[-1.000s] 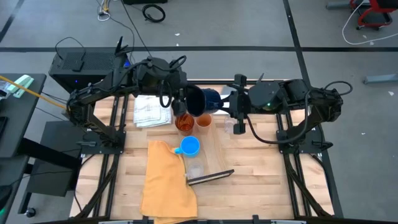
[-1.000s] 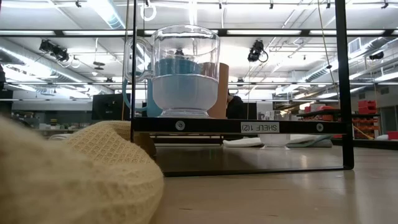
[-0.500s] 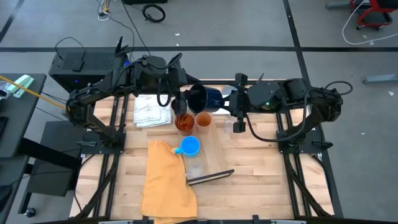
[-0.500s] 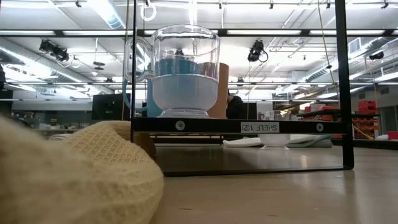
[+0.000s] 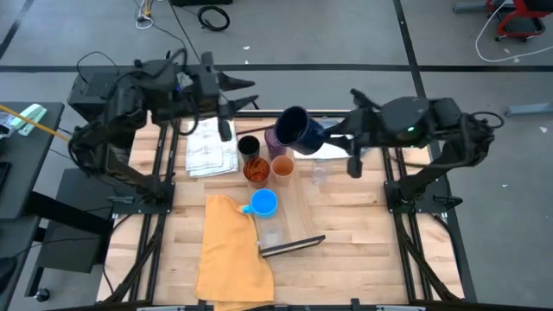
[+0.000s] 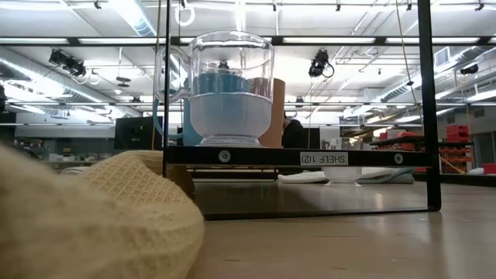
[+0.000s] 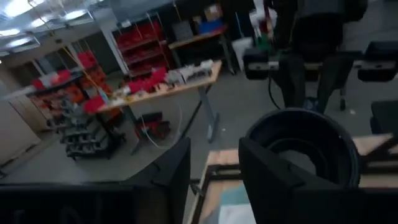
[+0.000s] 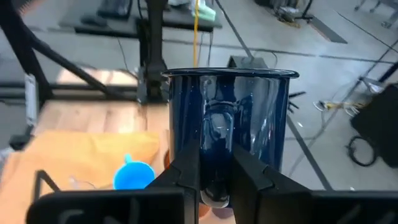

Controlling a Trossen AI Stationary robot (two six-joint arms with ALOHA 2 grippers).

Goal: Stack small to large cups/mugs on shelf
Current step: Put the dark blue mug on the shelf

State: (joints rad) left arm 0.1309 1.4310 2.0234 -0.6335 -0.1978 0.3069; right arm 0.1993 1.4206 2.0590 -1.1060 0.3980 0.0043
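Observation:
The dark navy mug (image 5: 298, 130) hangs in the air over the table's far middle, tipped with its mouth toward the left arm. My right gripper (image 5: 327, 134) is shut on it from the right. My left gripper (image 5: 246, 89) stands open, high over the far left, apart from the mug (image 7: 301, 146). The black cup (image 5: 249, 145), orange tumbler (image 5: 255, 171), peach cup (image 5: 282, 166), bright blue mug (image 5: 262, 203) and clear cups (image 5: 270, 235) stand on their bases. The pale shelf plank (image 5: 302, 212) lies along the table's middle. The purple tumbler is partly hidden. My right gripper pinches the navy mug on its handle side (image 8: 217, 140), with one finger (image 8: 186, 171) on either side of the handle loop. The fingers come level from the table's right. The mug is lifted clear and lies tipped, its rim (image 8: 230, 74) pointing away from the gripper.
A mustard-yellow cloth (image 5: 232, 250) lies at the near left and fills the low view's corner (image 6: 93, 225). A white folded cloth (image 5: 212, 154) lies at the far left. A clear cup (image 6: 231, 85) stands on the labelled shelf (image 6: 294, 157). The shelf's dark bar (image 5: 292, 246) is near.
My left gripper has drawn back from the navy mug toward the table's far left and risen. My right gripper has moved up and toward the right with the mug, which is now lifted higher and tipped, mouth toward the left.

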